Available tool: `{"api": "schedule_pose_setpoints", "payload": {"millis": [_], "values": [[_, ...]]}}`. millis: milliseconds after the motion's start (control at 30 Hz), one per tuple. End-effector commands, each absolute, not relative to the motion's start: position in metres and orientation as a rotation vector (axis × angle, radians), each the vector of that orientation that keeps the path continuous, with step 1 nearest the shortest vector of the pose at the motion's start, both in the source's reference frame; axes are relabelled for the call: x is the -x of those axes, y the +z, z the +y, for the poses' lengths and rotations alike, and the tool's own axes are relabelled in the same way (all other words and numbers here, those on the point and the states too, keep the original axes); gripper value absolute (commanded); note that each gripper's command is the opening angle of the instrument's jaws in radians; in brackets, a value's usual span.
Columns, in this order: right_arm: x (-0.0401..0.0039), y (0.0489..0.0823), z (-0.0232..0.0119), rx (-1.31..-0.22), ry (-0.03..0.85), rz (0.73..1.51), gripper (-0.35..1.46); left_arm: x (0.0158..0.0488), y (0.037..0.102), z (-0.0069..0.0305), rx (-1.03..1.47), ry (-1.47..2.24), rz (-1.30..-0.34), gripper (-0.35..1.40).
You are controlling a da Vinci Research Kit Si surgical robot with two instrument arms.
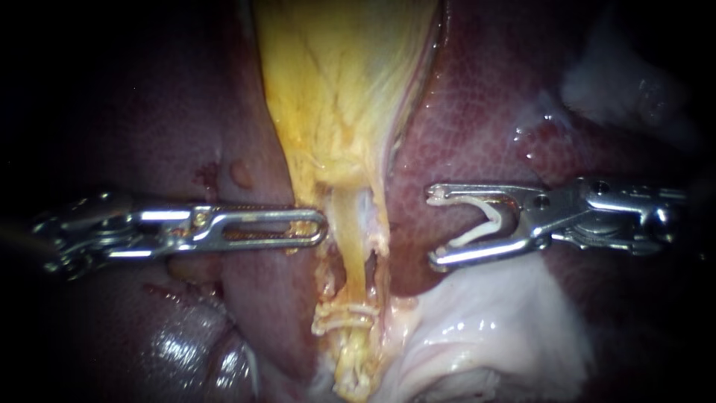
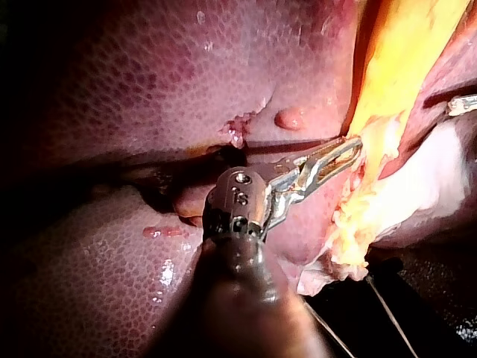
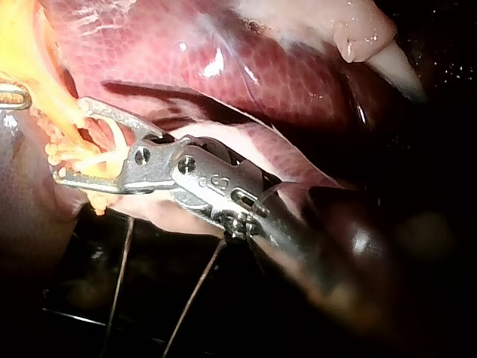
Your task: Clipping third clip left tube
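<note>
A pale left tube (image 1: 345,231) runs down from the yellow gallbladder tissue (image 1: 335,82), with a thinner strand (image 1: 380,235) to its right. Two white clips (image 1: 341,317) cross the tube lower down. My left instrument (image 1: 322,226) has its slotted jaws closed on yellow tissue at the tube's left edge; the left wrist view shows the same grip (image 2: 350,151). To the right of the tubes and clear of them, my right instrument (image 1: 436,227) holds a white clip (image 1: 488,222) in its wide-spread jaws, as the right wrist view also shows (image 3: 68,142).
Dark red liver (image 1: 485,112) lies on both sides of the yellow tissue. Glistening white tissue (image 1: 477,328) sits below my right instrument. A small pale bump (image 1: 240,173) marks the liver above my left instrument.
</note>
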State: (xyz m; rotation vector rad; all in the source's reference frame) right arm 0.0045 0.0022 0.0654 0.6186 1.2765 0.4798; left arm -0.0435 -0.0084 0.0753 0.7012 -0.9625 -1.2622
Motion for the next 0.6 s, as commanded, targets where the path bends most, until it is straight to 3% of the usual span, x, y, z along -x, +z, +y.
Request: {"api": "schedule_pose_setpoints", "payload": {"millis": [33, 367, 600], "values": [[-0.0046, 0.0654, 0.0022, -0.617, 0.480, 1.276, 0.60, 0.0434, 0.0753, -0.0084, -0.702, -1.262, -0.963, -0.35], [-0.0052, 0.0667, 0.0010, -0.623, 0.462, 1.286, 0.60, 0.0397, 0.0697, -0.0071, -0.705, -1.290, -0.965, -0.35], [-0.0082, 0.0705, -0.0020, -0.648, 0.438, 1.270, 0.60, 0.0366, 0.0669, -0.0055, -0.686, -1.324, -0.985, -0.35]]}}
